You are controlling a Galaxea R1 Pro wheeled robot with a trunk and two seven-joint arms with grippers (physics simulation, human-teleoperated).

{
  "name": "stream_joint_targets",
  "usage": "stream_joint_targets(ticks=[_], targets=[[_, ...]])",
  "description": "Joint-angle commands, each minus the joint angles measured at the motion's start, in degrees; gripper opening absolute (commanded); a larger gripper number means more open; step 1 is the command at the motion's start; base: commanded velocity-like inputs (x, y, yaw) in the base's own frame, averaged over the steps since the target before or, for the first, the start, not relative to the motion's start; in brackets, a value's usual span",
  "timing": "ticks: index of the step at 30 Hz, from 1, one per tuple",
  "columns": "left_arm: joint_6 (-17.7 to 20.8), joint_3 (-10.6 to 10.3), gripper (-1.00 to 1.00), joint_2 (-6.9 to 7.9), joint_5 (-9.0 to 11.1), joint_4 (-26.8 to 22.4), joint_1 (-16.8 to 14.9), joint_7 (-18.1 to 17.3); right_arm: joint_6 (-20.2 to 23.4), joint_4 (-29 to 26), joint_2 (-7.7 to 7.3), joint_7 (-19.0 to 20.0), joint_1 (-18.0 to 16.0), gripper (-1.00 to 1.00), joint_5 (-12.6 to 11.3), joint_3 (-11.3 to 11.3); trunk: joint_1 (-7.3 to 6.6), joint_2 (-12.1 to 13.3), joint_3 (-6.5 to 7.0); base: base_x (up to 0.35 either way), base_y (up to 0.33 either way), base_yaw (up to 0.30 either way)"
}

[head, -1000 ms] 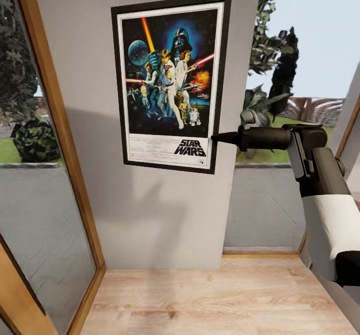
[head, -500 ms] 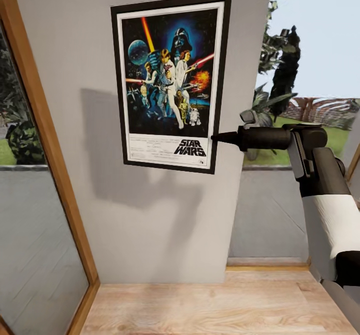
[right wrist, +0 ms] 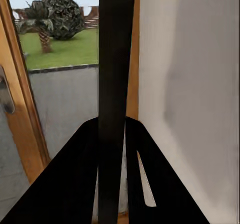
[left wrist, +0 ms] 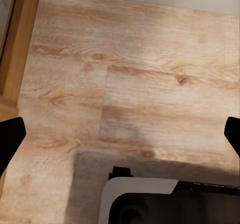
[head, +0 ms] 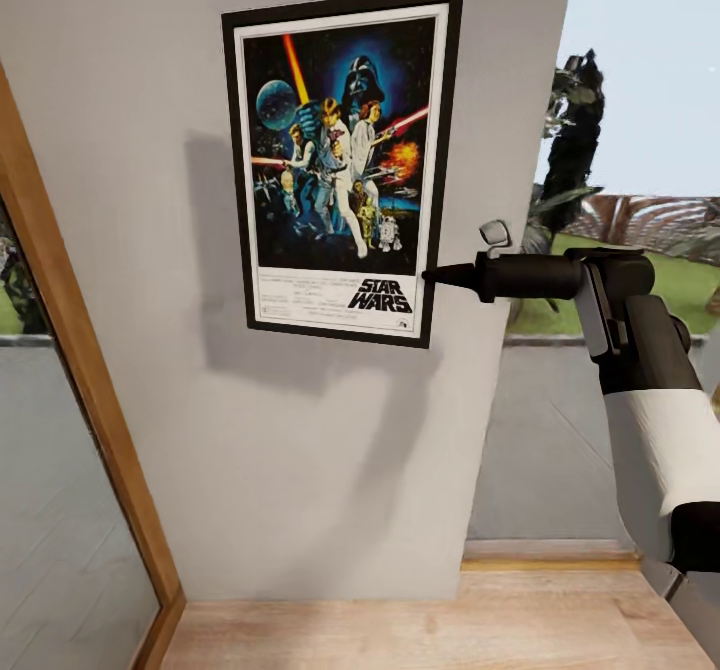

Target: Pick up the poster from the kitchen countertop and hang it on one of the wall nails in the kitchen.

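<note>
The poster (head: pixel 342 165) stands upright, flat before the grey wall (head: pixel 300 450). The right end effector (head: pixel 432 275) pinches the poster's lower right frame edge, its fingers closed on the black frame (right wrist: pixel 116 83). The left end effector (left wrist: pixel 120 134) hangs spread wide above the wooden floor (left wrist: pixel 140 68).

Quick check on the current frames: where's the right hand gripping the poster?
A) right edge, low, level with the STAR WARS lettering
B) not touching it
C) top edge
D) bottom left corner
A: in the head view the right hand meets the poster at its right frame edge, beside the lettering; the right wrist view shows both fingers clamped on the black frame edge.
</note>
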Motion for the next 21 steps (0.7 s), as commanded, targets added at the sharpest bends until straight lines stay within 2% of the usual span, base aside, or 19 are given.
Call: stream_joint_targets(ticks=[1,6,14,21], targets=[[0.0,0.3,1.0,-0.04,0.0,0.0,0.0,-0.5,0.6,0.0,-0.06,0.0,0.0,-1.0,-0.4,0.1,0.05,0.0,0.0,0.322,0.0,0.0],[0.0,0.3,1.0,-0.04,0.0,-0.1,0.0,-0.5,0.6,0.0,-0.06,0.0,0.0,-1.0,-0.4,0.1,0.05,0.0,0.0,0.177,0.0,0.0],[0.0,0.3,1.0,-0.04,0.0,-0.1,0.0,-0.5,0.6,0.0,-0.06,0.0,0.0,-1.0,-0.4,0.1,0.05,0.0,0.0,0.046,0.0,0.0],[0.0,0.3,1.0,-0.04,0.0,-0.1,0.0,-0.5,0.6,0.0,-0.06,0.0,0.0,-1.0,-0.4,0.1,0.05,0.0,0.0,0.243,0.0,0.0]])
